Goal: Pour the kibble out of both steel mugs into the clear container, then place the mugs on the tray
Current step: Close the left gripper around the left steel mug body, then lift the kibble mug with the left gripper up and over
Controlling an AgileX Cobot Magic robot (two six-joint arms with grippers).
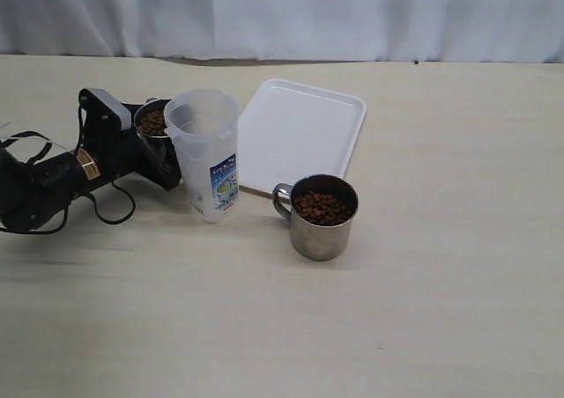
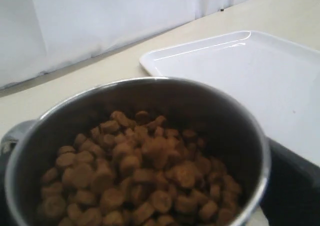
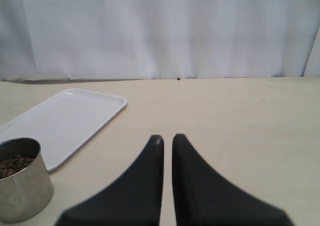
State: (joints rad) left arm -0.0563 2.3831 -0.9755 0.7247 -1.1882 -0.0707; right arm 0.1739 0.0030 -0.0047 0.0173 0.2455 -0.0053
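Tabletop [image 1: 423, 310]: L tool [image 1: 162, 151], mug [image 1: 144, 116] part-hidden behind container [image 1: 204, 143]; grip unclear.

Left arm [image 1: 44, 187] matte black, looped black cables [image 1: 106, 220], pale grey wrist block [image 1: 109, 106], small tan label [image 1: 85, 163]; right gripper [image 3: 167, 140] fingers [image 3: 140, 186] black, tapered.

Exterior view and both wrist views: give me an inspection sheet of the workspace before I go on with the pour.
Surface: pale table, no spilled kibble seen.
Job's things: clear container upright, no kibble seen inside; first steel mug behind it, full of kibble; second steel mug in front of the tray, also holding kibble; tray with nothing on it.
Clutter: nothing seen.
Grippers: left gripper with jaws wide on either side of the first steel mug, grip unclear; right gripper with jaws shut, holding nothing.
Cables: black cable looped on the table beside the left arm.
Surroundings: white curtain behind the table.
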